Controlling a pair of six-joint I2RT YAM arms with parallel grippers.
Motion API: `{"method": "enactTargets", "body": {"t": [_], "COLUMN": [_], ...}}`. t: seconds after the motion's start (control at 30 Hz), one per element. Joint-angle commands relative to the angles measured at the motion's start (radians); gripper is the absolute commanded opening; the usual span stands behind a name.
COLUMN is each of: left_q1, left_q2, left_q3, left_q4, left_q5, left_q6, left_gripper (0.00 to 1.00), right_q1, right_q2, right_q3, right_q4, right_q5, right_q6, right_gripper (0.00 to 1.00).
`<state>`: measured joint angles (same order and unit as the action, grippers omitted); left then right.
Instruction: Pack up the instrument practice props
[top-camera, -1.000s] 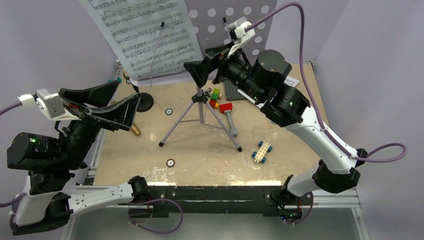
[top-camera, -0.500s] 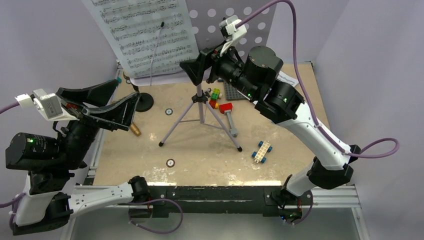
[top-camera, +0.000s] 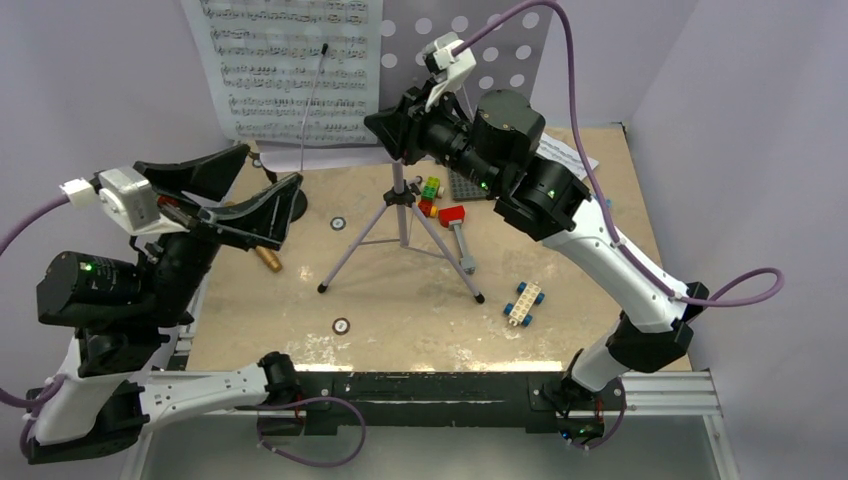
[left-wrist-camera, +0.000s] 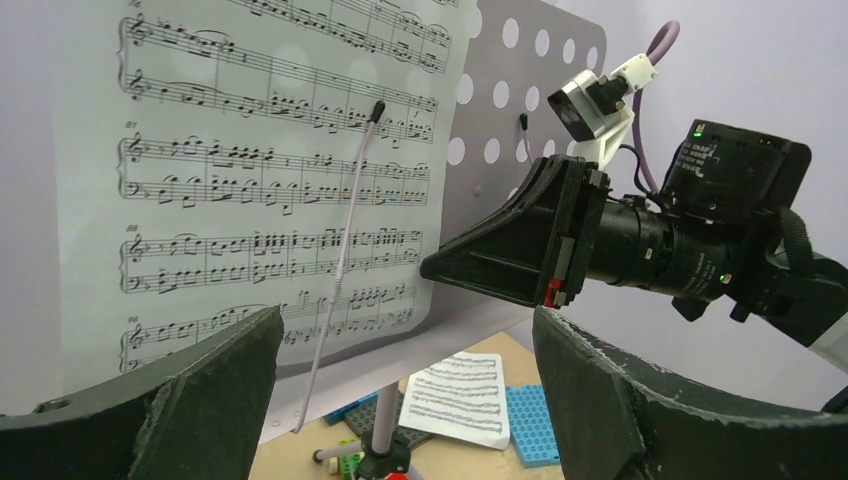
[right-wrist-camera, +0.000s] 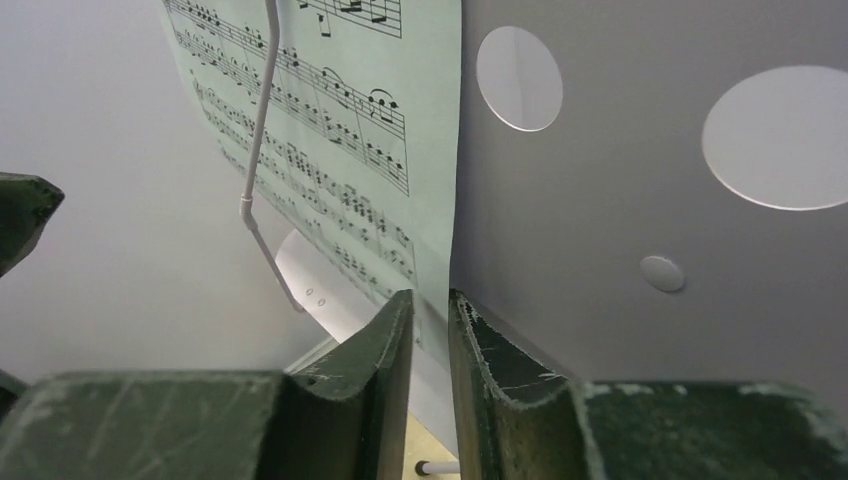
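Note:
The lilac perforated music stand (top-camera: 455, 40) rises at the back on its tripod legs (top-camera: 400, 215). A white sheet-music page (top-camera: 295, 70) lies on its desk under a thin wire arm. My right gripper (top-camera: 380, 125) is up at the desk's lower edge. In the right wrist view its jaws (right-wrist-camera: 430, 300) are nearly together, with the desk's edge and the page's corner in the slit. My left gripper (top-camera: 270, 168) hovers wide open and empty at the left, facing the page (left-wrist-camera: 250, 170). Below it lie the gold-brown microphone (top-camera: 268, 260) and the black mic stand base (top-camera: 292, 205), partly hidden. A second page (left-wrist-camera: 462, 390) lies on the table.
A red-headed grey toy hammer (top-camera: 458, 230) and coloured bricks (top-camera: 430, 190) lie by the tripod. A wheeled brick piece (top-camera: 523, 300) is at the front right. A grey baseplate (top-camera: 462, 180) and a blue one (left-wrist-camera: 535, 425) sit behind the stand. Lilac walls enclose the table.
My right gripper moved slightly left to the desk's lower edge and closed its jaws; the desk with its page swung squarer to the camera. My left gripper shifted slightly right, still open.

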<state>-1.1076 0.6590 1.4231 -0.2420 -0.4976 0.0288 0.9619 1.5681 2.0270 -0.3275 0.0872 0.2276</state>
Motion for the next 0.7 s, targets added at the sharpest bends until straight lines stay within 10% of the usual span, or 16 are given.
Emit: {"method": "enactTargets", "body": {"t": [0.0, 0.2, 0.67], "left_q1": [-0.003, -0.003, 0.016], "left_q2": [0.049, 0.09, 0.205], "left_q3": [0.013, 0.002, 0.023], "left_q4": [0.063, 0.121, 0.314], "left_q5": [0.013, -0.017, -0.174], "left_q6": [0.096, 0.169, 0.382], "left_gripper": [0.98, 0.97, 0.72], "right_q1": [-0.002, -0.002, -0.002], "right_q2": [-0.013, -0.031, -0.071], "right_q3": [0.038, 0.02, -0.014], "right_q4": [0.047, 0.047, 0.037], "right_q5": [-0.006, 0.002, -0.012], "right_q6": [0.01, 0.005, 0.001], "right_gripper": [0.21, 0.0, 0.0]}}
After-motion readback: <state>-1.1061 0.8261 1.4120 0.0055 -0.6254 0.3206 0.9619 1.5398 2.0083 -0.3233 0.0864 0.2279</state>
